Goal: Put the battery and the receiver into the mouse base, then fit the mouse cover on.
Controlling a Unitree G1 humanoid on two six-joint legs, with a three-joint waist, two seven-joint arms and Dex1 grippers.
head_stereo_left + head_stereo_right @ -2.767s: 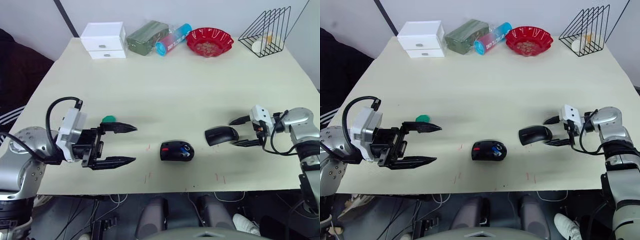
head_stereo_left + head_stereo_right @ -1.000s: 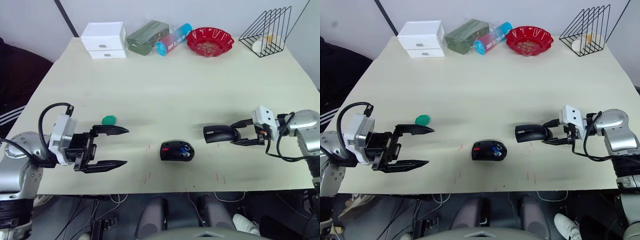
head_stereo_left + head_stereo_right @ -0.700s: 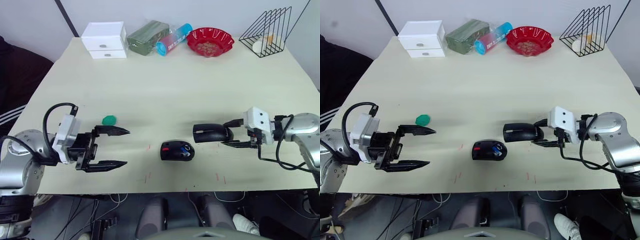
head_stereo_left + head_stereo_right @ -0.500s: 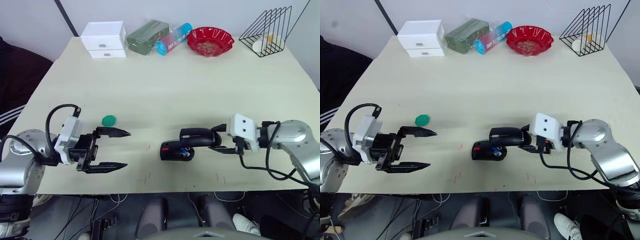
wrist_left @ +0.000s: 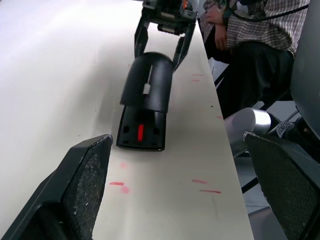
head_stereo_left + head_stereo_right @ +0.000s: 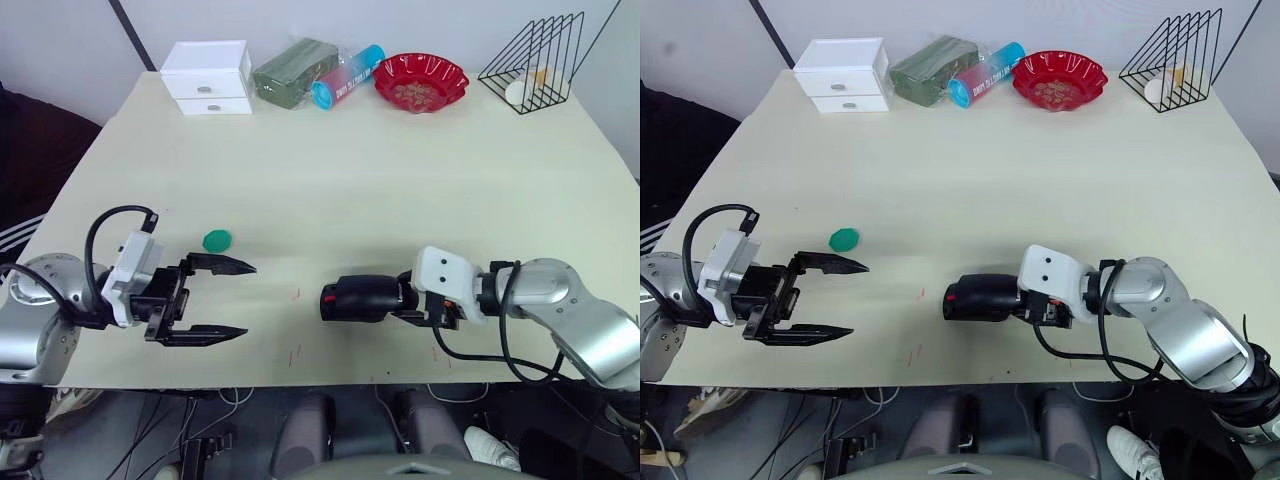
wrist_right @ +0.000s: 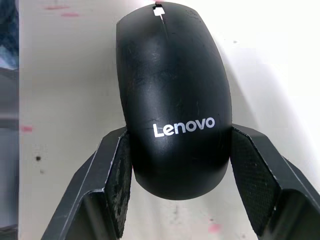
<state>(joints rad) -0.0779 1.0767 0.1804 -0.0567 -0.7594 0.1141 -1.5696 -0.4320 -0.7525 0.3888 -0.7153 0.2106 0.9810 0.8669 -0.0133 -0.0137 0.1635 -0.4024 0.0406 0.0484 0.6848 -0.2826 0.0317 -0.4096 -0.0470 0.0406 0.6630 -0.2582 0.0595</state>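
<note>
The right gripper (image 7: 175,210) has its two black fingers (image 7: 120,185) closed on the rear flanks of the mouse cover (image 7: 172,95), a smooth black domed plastic shell lettered "Lenovo", one pad against each side. The cover is held over the mouse base (image 5: 141,131), the black oval lower half with a red patch; in the left wrist view the cover sits tilted, its rear raised above the base and the base's red-marked end exposed in front. Whether the cover touches the base cannot be told. The pair lies near the front edge of the pale worktop (image 6: 350,160), roughly at mid-width (image 6: 360,298). The left gripper (image 6: 225,300) hangs over the worktop's front left area with its fingers (image 5: 82,175) spread wide and holding nothing, well apart from the base. A small green round object (image 6: 217,240) lies just beyond it. The middle of the worktop is bare. Along the far edge stand a white two-drawer box (image 6: 207,80), a green packet (image 6: 292,72), a blue and red tube (image 6: 346,76), a red dish (image 6: 421,82) and a black wire rack (image 6: 535,60).
</note>
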